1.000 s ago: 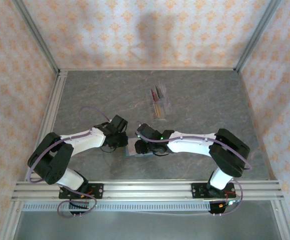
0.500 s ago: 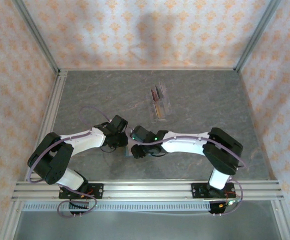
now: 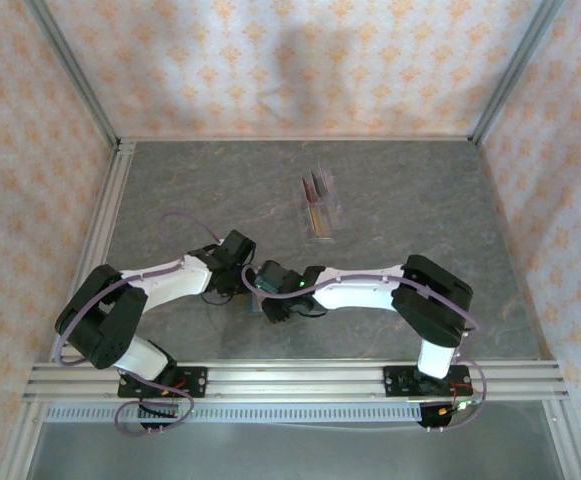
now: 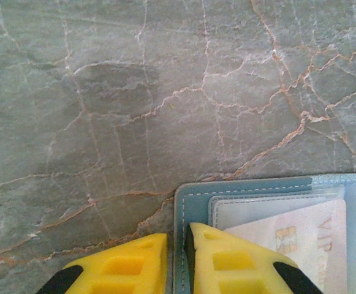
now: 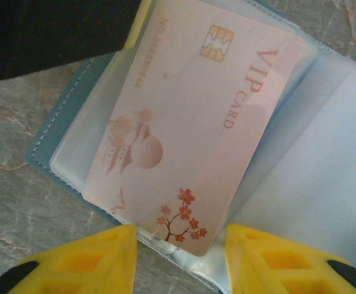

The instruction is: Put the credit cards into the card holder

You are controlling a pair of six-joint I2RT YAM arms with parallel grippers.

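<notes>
The card holder [image 4: 251,187] lies open on the table, teal outside with clear sleeves inside. My left gripper [image 4: 176,257] is shut on its cover's edge near a corner. A pale pink credit card [image 5: 190,128] with a chip and blossom print lies slanted on the open card holder [image 5: 55,131], partly under a clear sleeve. My right gripper [image 5: 181,263] stands open just short of the card's near end, one finger to each side, touching nothing. In the top view both grippers meet over the card holder [image 3: 254,304]. More credit cards [image 3: 317,187] stand in a clear rack.
The clear slotted rack [image 3: 322,212] stands mid-table, well behind both arms. My left arm's black wrist [image 5: 55,30] sits close over the holder's far corner. Metal rails [image 3: 105,220] and patterned walls bound the marble table on every side.
My right arm has lowered its gripper over the card holder. The left gripper has stayed shut on the cover.
</notes>
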